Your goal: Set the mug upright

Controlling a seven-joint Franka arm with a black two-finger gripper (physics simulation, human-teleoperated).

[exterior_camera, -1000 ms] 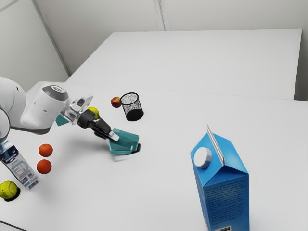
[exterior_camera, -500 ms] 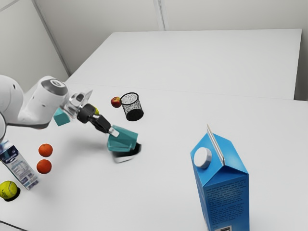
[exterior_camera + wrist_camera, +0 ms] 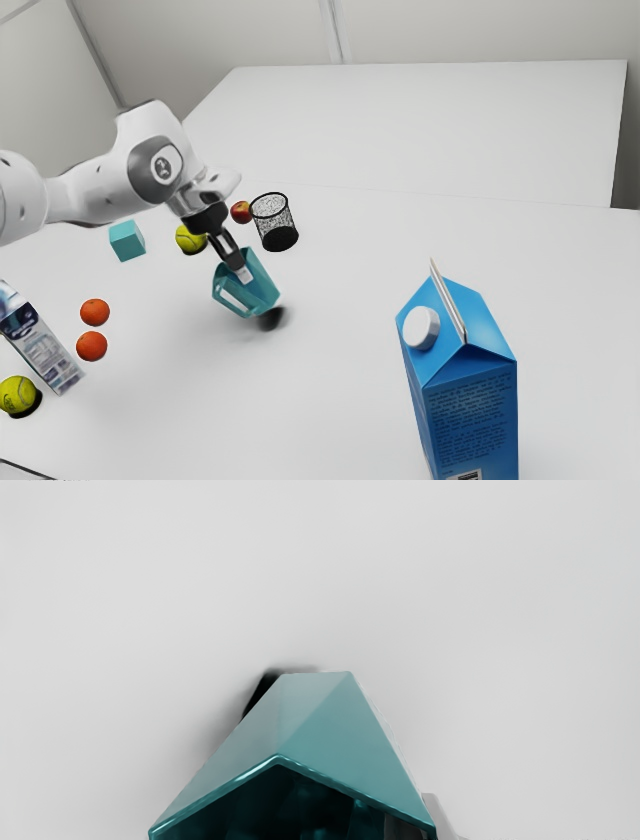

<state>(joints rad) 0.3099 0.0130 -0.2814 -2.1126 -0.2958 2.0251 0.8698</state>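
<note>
Our gripper (image 3: 243, 274) pinches the tilted teal mug (image 3: 260, 292) by its wall, left in the exterior view; mid-righting, we likely level, then lower it.

A wide passage runs between 2 obstacles: the wire-mesh bin (image 3: 275, 222), toward the bench's (image 3: 350, 290) far edge, and the blue gable-top carton (image 3: 466, 410).
</note>
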